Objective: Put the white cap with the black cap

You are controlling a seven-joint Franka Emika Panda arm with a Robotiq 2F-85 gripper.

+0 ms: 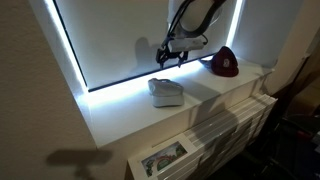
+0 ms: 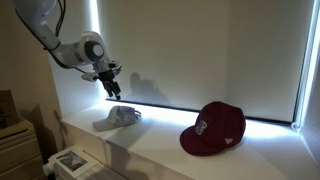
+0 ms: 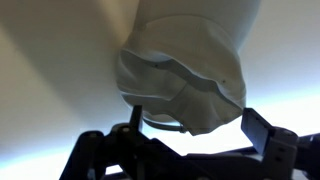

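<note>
Wrist view: gripper [image 3: 195, 128], jaws spread and empty, hangs directly above the white cap [image 3: 185, 70]; in an exterior view the dark cap [image 2: 213, 128] lies well off to one side.

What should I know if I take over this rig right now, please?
Hand: open and empty, hovering just above the white cap, not touching it.
White cap: resting on the ledge, well apart from its partner.
Partner: a dark red cap, not black, further along the same ledge.
Done: approach only, no grasp.
Left: lower, grip the white cap, carry it to the dark red cap, release.
</note>
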